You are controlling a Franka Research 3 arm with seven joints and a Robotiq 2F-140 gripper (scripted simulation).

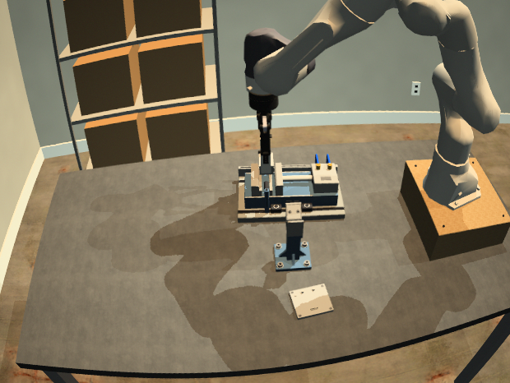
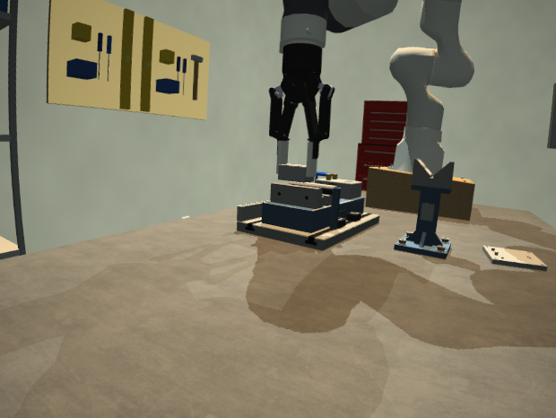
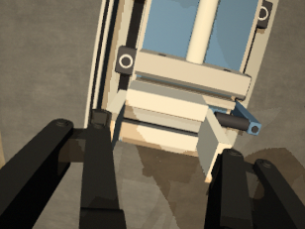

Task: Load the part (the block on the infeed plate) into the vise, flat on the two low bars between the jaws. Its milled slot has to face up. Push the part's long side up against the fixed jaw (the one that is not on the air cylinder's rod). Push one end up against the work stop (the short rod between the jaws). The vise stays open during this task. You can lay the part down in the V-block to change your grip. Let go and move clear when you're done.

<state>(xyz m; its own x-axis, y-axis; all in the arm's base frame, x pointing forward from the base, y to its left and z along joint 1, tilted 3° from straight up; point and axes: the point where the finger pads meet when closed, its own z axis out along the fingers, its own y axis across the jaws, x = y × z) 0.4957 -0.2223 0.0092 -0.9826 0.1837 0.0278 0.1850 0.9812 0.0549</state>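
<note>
My gripper (image 1: 266,168) (image 2: 296,168) (image 3: 161,114) points straight down and is shut on the part (image 1: 272,169) (image 2: 291,171) (image 3: 167,102), a grey block. In the wrist view a dark slot runs along the part's upper face. The part hangs level over the gap between the jaws of the open vise (image 1: 286,200) (image 2: 305,215), about at the height of the jaw tops. The fixed jaw (image 1: 253,178) (image 2: 296,194) is on the left in the top view. The moving jaw (image 1: 278,174) (image 3: 191,73) sits on the cylinder rod (image 1: 294,177) (image 3: 204,14). The work stop (image 3: 233,121) is a short dark rod beside the part's end. The low bars are hidden.
The V-block (image 1: 294,212) (image 2: 431,177) stands on a blue foot in front of the vise. The bare infeed plate (image 1: 311,302) (image 2: 514,256) lies nearer the table's front edge. The air cylinder block (image 1: 324,175) is at the vise's right end. The robot's pedestal (image 1: 453,222) stands at the right.
</note>
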